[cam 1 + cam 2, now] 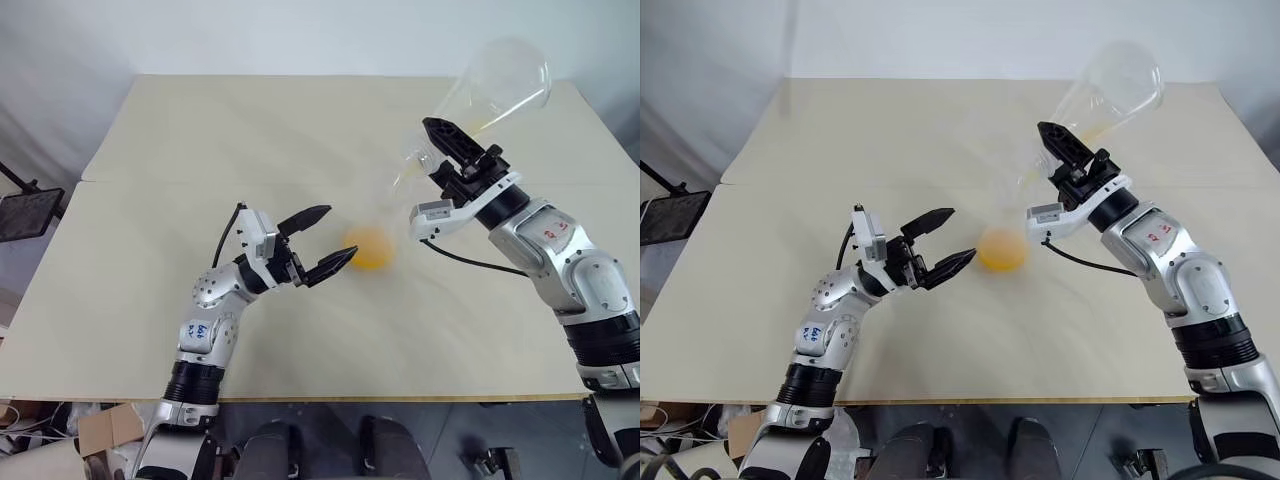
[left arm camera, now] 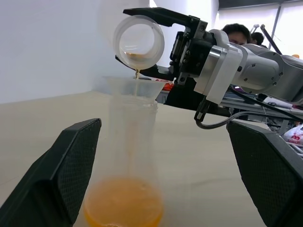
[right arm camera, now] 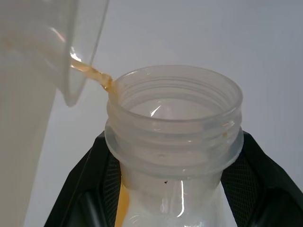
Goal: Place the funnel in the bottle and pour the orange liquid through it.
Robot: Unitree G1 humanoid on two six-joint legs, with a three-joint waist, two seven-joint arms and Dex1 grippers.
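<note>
The bottle [image 1: 378, 215] stands upright mid-table, see-through, with orange liquid [image 1: 368, 248] pooled in its wide base. The clear funnel [image 2: 135, 87] sits in its neck. My right gripper [image 1: 460, 140] is shut on the threaded neck of a clear tapered container [image 1: 500, 80]. It holds the container tilted above the funnel, mouth down. A thin orange stream [image 2: 137, 75] runs from that mouth [image 3: 175, 94] into the funnel. My left gripper [image 1: 338, 233] is open, its fingers [image 2: 61, 170] just short of the bottle without touching it.
The cream table [image 1: 200, 130] has a seam across its left half and bare room all around the bottle. A black object [image 1: 25, 215] sits off the table's left edge. A person [image 2: 239, 30] is in the background behind my right arm.
</note>
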